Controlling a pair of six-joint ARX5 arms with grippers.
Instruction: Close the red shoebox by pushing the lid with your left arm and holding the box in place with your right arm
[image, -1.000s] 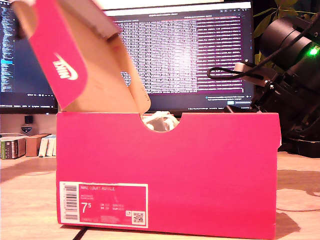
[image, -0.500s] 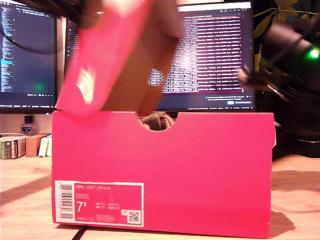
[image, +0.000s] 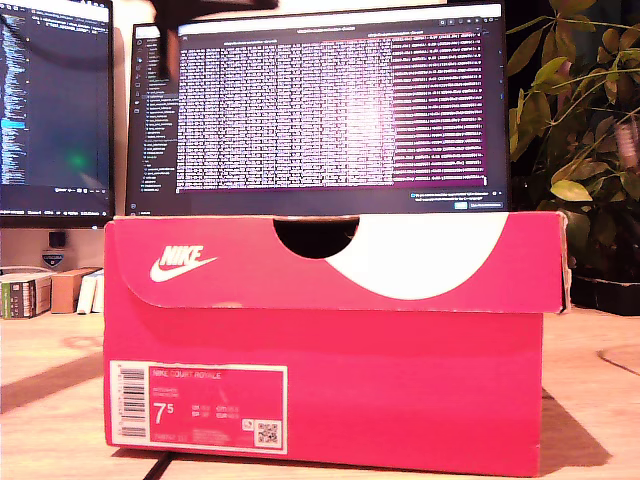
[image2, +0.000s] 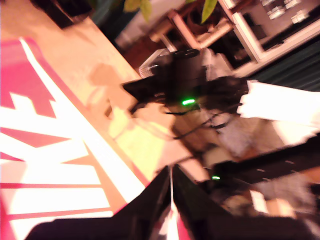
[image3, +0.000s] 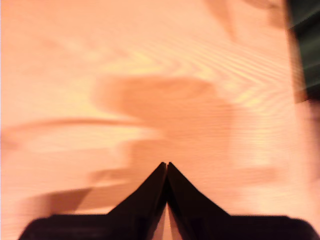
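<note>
The red shoebox (image: 330, 400) sits on the wooden table (image: 50, 400) in front of two monitors (image: 330, 110), its lid (image: 330, 262) down flat over the top. The first gripper (image2: 171, 192) hangs over the lid's edge, jaws pressed together and empty. The second gripper (image3: 166, 172) is likewise closed, above bare wood.
</note>
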